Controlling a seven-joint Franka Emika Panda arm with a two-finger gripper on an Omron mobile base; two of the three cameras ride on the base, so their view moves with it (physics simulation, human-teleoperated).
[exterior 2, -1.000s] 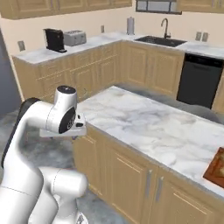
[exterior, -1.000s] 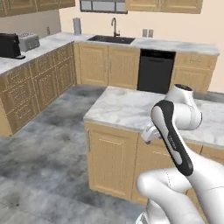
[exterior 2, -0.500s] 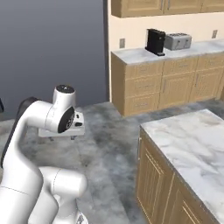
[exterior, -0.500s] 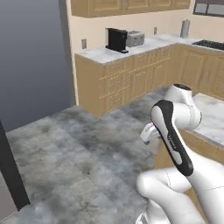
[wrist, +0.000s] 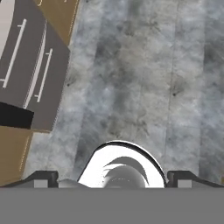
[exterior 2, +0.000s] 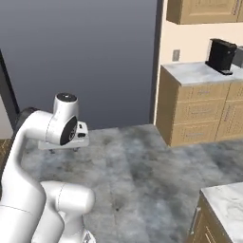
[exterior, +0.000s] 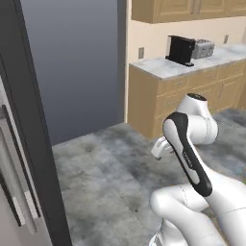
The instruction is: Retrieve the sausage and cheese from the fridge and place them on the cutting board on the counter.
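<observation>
Plainly, the sausage and the cheese must be taken as shut inside the fridge, since the task puts them there and its grey door with long bar handles stands closed at the left edge of the left base view. Where they sit on its shelves cannot be told from here.

Judging by the task alone, expect the sausage to be light, fairly stiff and smooth-skinned. It will probably roll, so take it across its middle, pinching the short way. The cheese should be light too, but soft and crumbly. Grip the broadest lump gently, or it may break or slip.

Your hand is spread wide and carries nothing. Its two dark fingertips sit far apart at the bottom of the hand view, pointing down at the mottled grey floor. A dark grey panel with two slim bars lies at the upper left of that view, most likely the fridge front. In the left base view the hand hangs folded close beside the arm, well apart from the fridge.

Further out, a marble desk along the far wall bears a black coffee machine and a toaster. A corner of another desk shows at the lower right of the right base view.
</observation>
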